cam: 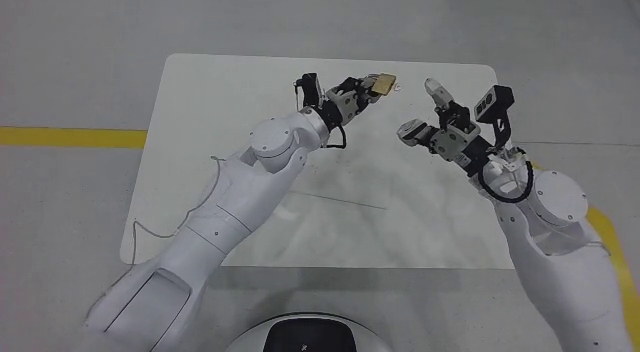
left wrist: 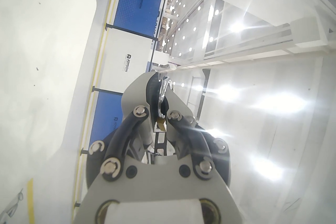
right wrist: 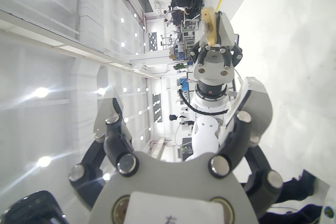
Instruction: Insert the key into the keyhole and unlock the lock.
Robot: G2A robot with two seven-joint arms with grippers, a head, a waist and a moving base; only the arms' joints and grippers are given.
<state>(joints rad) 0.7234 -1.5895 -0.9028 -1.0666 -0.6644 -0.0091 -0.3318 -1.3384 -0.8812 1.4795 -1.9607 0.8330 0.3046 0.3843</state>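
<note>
White counter below. Your left pincer pinched the brass lock aloft near its far edge; right pincer hung spread, empty. You needed the lock steady and square for the key.

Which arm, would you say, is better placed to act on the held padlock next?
Probably the right. The right pincer is open and empty, facing the padlock, which the left pincer clamps above the table, so the left is occupied.
</note>
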